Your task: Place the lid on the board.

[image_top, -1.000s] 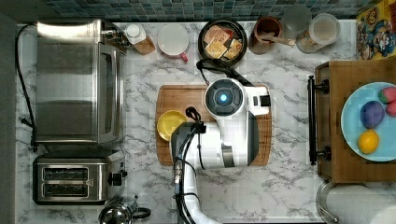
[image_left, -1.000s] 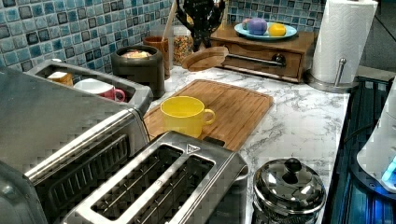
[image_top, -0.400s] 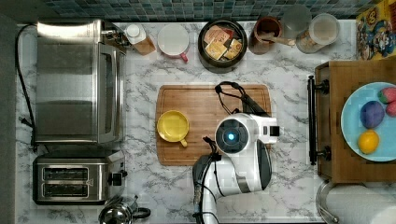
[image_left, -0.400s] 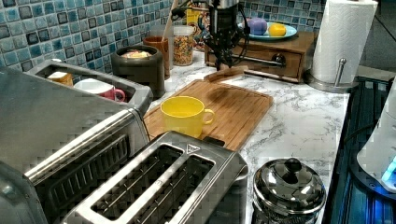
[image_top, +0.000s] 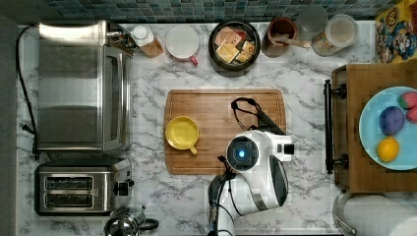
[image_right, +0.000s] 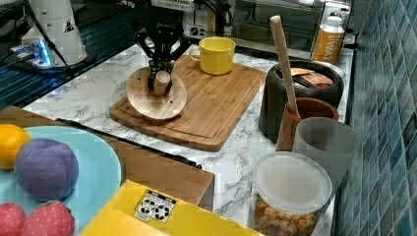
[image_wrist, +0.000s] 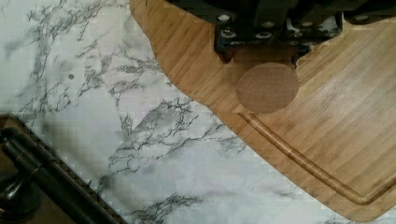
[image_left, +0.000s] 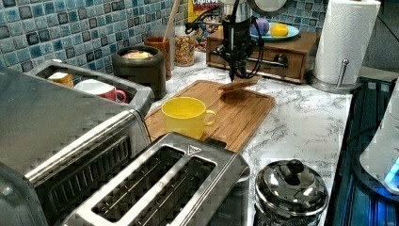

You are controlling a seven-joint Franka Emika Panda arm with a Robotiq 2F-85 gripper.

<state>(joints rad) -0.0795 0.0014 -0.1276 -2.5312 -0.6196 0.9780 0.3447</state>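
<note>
The gripper (image_right: 161,78) stands over the board (image_right: 216,105), near the corner closest to the wooden tray (image_top: 366,147), with its jaws closed on the round knob of the lid (image_right: 152,101). The lid is a pale wooden disc, held tilted in the right view, with its lower rim at or just above the board surface; contact cannot be confirmed. In the left view the lid (image_left: 239,85) appears edge-on, sloped, just under the gripper (image_left: 236,75). In the wrist view the knob shows as a round disc directly between the jaws, above the grooved corner of the board (image_wrist: 345,140). The board lies flat on the marble desk (image_top: 305,123). A yellow cup (image_top: 182,133) stands upright on the board at the top view's left, well apart from the lid.
</note>
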